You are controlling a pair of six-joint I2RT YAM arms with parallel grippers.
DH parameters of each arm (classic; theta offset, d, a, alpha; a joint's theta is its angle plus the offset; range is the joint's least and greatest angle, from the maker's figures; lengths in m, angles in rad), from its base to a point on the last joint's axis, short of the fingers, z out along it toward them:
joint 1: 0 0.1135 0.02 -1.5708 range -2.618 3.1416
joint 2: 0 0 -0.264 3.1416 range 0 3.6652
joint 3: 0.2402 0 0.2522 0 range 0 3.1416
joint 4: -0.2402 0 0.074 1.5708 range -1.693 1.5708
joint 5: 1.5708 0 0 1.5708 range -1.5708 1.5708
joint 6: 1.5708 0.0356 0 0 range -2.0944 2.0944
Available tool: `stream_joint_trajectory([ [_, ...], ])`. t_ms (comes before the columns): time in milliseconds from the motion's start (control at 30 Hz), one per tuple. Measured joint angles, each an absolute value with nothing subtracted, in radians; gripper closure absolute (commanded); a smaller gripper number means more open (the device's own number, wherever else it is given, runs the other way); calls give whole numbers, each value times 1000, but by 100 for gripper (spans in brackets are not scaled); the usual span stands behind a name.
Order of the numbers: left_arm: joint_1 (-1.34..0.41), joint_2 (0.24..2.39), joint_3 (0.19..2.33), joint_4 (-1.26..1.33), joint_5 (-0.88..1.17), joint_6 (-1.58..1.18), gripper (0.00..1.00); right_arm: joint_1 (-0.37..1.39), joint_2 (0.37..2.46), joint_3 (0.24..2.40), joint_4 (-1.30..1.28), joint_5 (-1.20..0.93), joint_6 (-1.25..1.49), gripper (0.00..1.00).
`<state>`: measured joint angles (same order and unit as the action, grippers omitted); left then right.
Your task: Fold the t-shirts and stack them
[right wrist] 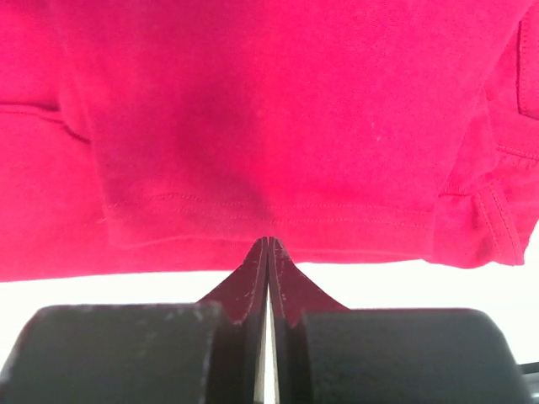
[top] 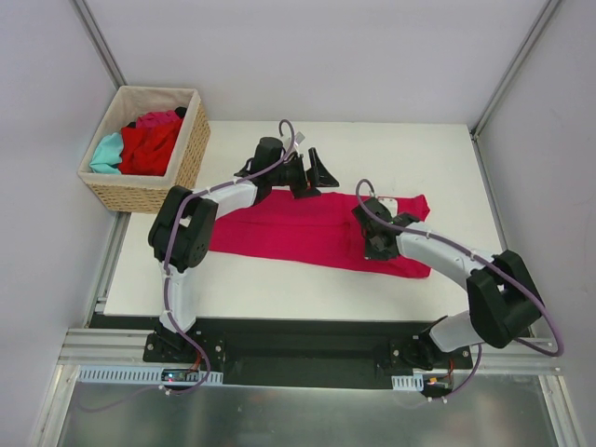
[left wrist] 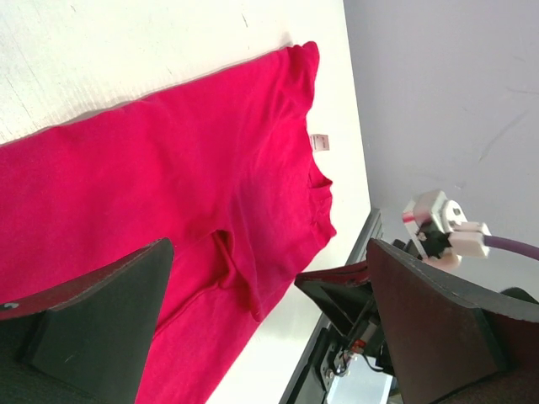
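Magenta t-shirt (top: 307, 233) lies seemingly half-folded on the tabletop (top: 279, 291); left claw (top: 315, 179) gapes wide, right claw (right wrist: 268, 244) is pinched together at its hem; other shirts (top: 149, 144) wait in the basket (top: 193, 154).

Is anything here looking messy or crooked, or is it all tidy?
Nothing is spilled or damaged. The magenta t-shirt lies stretched across the table with a puckered crease in it, not yet neatly folded. The other t-shirts sit in a jumbled heap in the wicker basket at the far left corner.
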<state>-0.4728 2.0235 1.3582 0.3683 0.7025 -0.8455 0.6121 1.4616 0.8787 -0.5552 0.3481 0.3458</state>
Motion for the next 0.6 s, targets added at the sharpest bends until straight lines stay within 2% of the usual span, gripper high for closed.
stream_joint_trajectory([
  [200,-473,2022,1358,364,702,-844,1,625,1419,914,-604,401,351,99],
  [300,-473,2008,1364,283,681,-809,1,582,1419,986,-609,412,334,99],
  [433,-478,1962,1410,34,537,-717,1,456,1430,1063,-575,403,316,99],
  [600,-476,1725,1300,-177,319,-666,1,300,1499,1073,-525,374,323,99],
])
